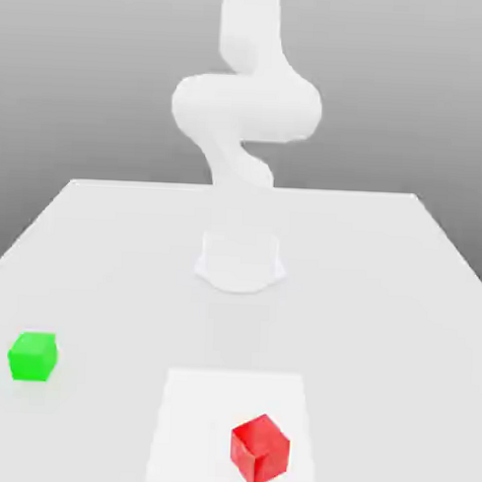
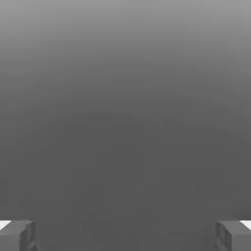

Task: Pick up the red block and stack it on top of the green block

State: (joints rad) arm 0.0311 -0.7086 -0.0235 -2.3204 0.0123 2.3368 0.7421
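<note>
The red block is a small cube on the white table, near the front edge and slightly toward the exterior view's right. Resting flat at the exterior view's left, the green block is well apart from the red one. My gripper is open in the hand view: its two grey fingertips stand far apart with nothing between them, against a plain grey background. The white arm is folded up high at the back of the table, far from both blocks.
The arm's round base sits mid-table behind the blocks. A paler square patch on the tabletop lies under the red block. The table's edges run along both sides and the back.
</note>
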